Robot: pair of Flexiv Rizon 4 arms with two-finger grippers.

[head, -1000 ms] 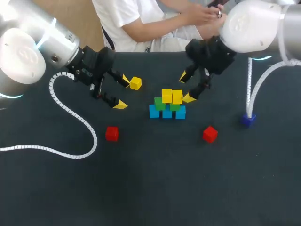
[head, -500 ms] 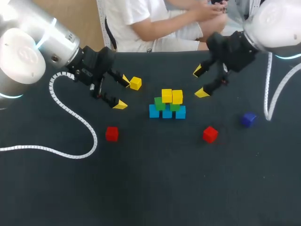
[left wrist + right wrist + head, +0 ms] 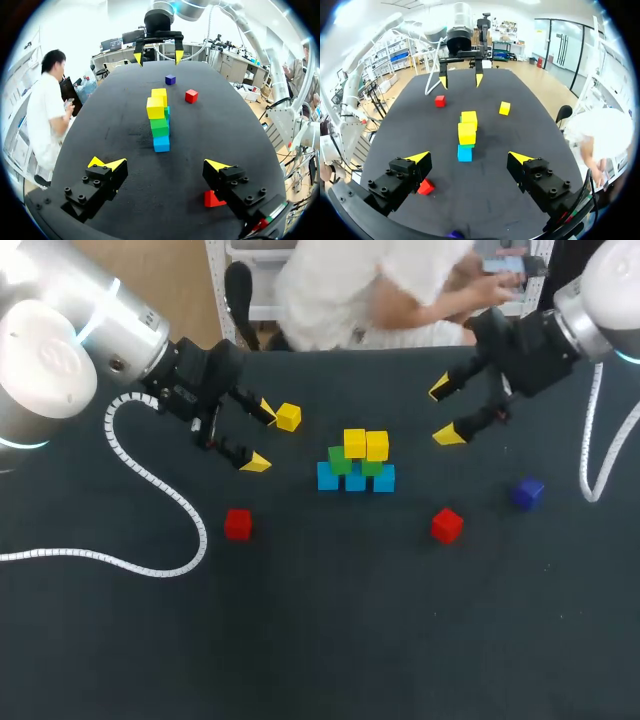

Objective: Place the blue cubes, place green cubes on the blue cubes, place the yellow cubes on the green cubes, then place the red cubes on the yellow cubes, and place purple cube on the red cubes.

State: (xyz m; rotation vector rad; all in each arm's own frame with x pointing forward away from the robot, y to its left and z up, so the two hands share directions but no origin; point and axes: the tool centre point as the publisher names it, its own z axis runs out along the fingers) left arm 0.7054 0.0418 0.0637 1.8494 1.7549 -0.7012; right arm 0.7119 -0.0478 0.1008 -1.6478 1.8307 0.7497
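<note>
Yellow loose cube [image 3: 288,417], upper left of centre, lies just beside the wide-open, empty left claw [image 3: 260,436]; straddle it squarely before closing. Right claw [image 3: 444,411], upper right, likewise open and empty.

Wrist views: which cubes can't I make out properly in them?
Left wrist view: the stack is end-on, so the front blue cube hides the blue ones behind; the left gripper covers part of the near red cube.
Right wrist view: yellow cubes hide nearly all the green cubes; the rim cuts off the purple cube.
</note>
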